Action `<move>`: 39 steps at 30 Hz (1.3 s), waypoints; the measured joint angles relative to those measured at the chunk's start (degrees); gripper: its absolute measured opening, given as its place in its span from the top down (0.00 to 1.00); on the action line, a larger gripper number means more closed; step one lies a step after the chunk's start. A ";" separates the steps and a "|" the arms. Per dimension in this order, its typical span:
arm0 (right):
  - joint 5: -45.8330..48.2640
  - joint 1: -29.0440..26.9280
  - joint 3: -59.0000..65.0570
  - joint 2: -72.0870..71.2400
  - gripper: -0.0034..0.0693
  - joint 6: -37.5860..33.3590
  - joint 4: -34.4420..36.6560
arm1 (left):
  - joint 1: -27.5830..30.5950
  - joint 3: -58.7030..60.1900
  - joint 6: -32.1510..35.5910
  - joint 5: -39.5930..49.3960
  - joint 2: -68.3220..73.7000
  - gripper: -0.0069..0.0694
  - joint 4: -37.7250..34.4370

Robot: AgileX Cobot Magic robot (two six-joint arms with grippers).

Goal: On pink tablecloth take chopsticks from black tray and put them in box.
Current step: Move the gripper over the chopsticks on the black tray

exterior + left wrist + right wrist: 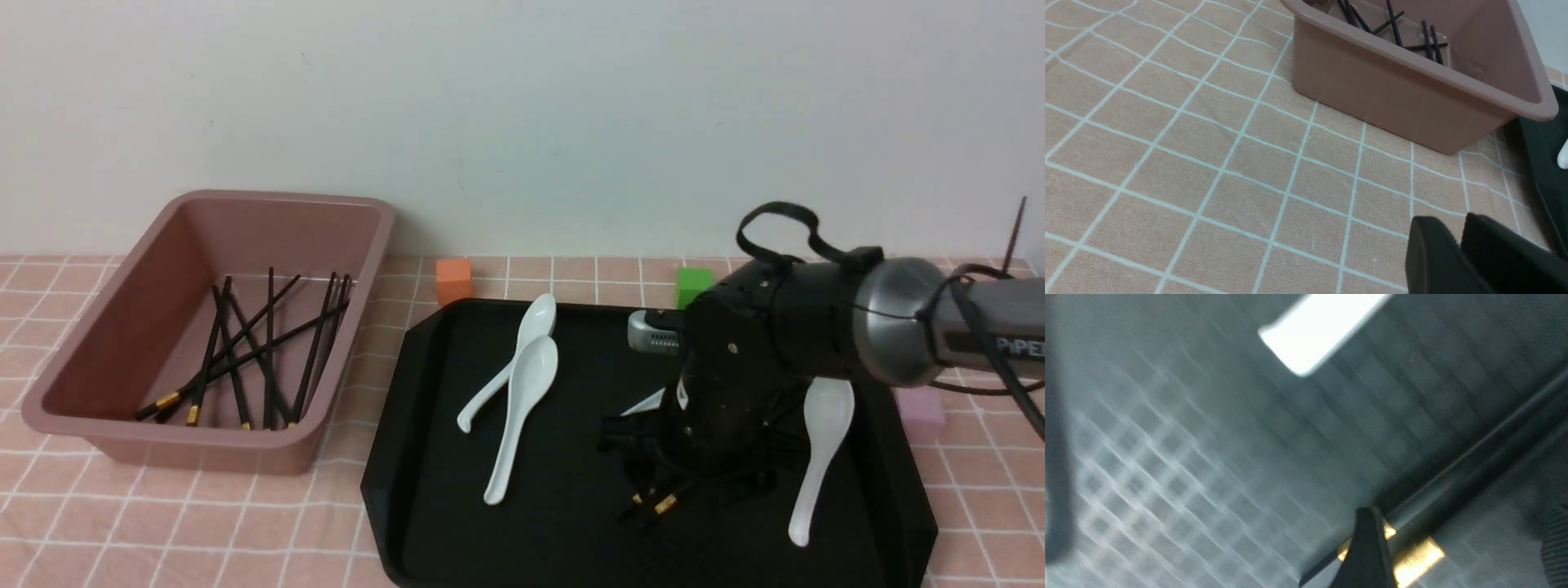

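Note:
The chopsticks (653, 500), black with gold bands, lie on the black tray (571, 531) under my right gripper (686, 474). In the right wrist view the gripper (1461, 516) is open and low over the tray (1167, 457). The chopsticks (1474, 465) run between its fingers, and one fingertip (1367, 547) is right at the gold bands. The pink box (204, 441) at the left holds several more chopsticks (245, 359). My left gripper (1457, 241) is part open and empty over the pink tablecloth (1208, 163), near the box (1392, 90). It does not show in the front view.
Several white spoons (522, 392) (820, 441) lie on the tray, and one shows in the right wrist view (1323, 326). An orange cube (454, 280) and a green cube (692, 286) sit behind the tray. A pink cube (921, 408) sits at its right.

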 joint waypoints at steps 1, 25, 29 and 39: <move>-0.20 -0.14 -0.29 0.29 0.21 0.00 0.28 | 0.00 0.00 0.00 0.00 0.00 0.74 0.00; 2.33 -1.02 -0.40 -2.98 0.27 -4.50 7.42 | 0.00 0.00 0.00 0.00 0.00 0.72 -0.16; 0.41 -1.02 -0.38 -2.06 0.27 -1.59 7.37 | 0.00 0.00 0.00 0.00 0.00 0.71 -0.16; -0.58 -1.02 -0.44 0.59 0.27 0.39 5.63 | 0.00 0.00 0.00 0.00 0.00 0.70 -0.16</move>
